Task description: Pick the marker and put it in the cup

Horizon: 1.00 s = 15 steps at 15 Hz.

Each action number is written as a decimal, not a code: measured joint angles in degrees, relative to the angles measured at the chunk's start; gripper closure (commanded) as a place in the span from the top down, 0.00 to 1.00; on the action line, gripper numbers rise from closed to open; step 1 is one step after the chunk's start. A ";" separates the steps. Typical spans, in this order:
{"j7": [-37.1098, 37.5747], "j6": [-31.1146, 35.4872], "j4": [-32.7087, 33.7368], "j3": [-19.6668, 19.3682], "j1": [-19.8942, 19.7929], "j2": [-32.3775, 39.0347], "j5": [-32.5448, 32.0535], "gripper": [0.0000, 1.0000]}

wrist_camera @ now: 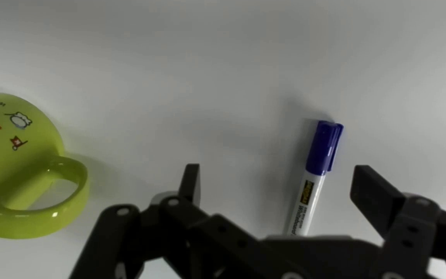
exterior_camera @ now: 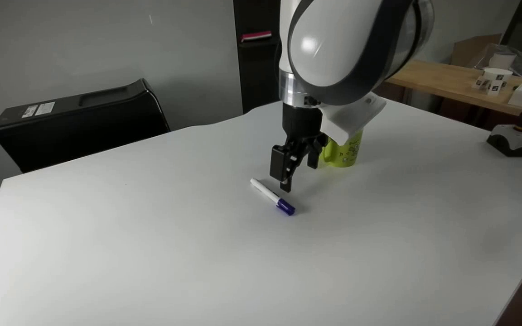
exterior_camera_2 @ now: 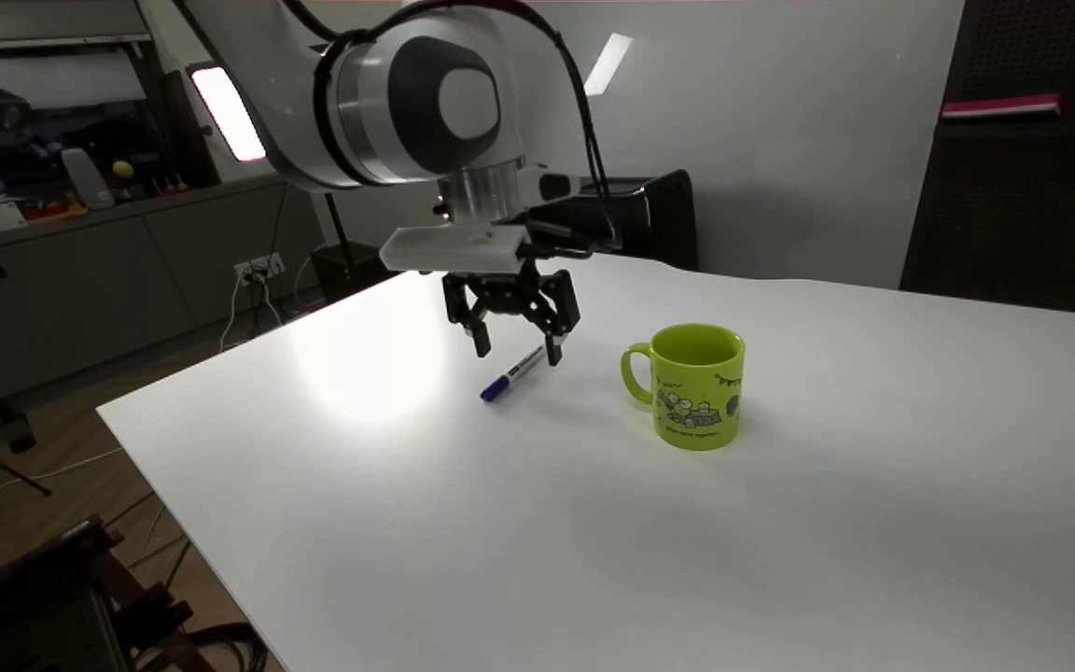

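Note:
The marker, white-barrelled with a blue-purple cap, lies flat on the white table in both exterior views [exterior_camera: 266, 192] [exterior_camera_2: 511, 376]. In the wrist view the marker [wrist_camera: 311, 190] shows between the two fingers, nearer the right one. Its white end is hidden behind the gripper body there. My gripper [exterior_camera: 299, 176] is open and empty, above the marker; it also shows in an exterior view [exterior_camera_2: 517, 351] and the wrist view [wrist_camera: 277, 172]. The lime-green cup [exterior_camera_2: 696, 401] stands upright beside it, handle toward the marker. The cup is partly hidden by the arm in an exterior view [exterior_camera: 349, 151] and cut off at the left of the wrist view [wrist_camera: 18, 135].
The white table [exterior_camera: 152, 253] carries the marker and cup. A grey and black stop-button box [exterior_camera: 518, 138] stands at its far right. A black case [exterior_camera: 79, 122] stands behind the table edge. A wooden bench [exterior_camera: 442, 83] with white cups and boxes is farther back.

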 measured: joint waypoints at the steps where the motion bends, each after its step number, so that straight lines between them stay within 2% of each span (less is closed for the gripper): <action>1: 0.20 0.00 1.28 -0.16 0.22 1.17 0.00 1.00; 11: 2.91 -0.65 10.65 -0.99 4.46 9.09 -0.05 1.00; 12: 3.10 -0.80 11.19 -1.13 4.80 9.57 -0.05 0.75; 13: 3.20 -1.06 11.70 -1.19 5.02 10.03 -0.05 0.74; 15: 3.23 -1.40 12.54 -1.20 5.20 10.77 -0.04 0.60</action>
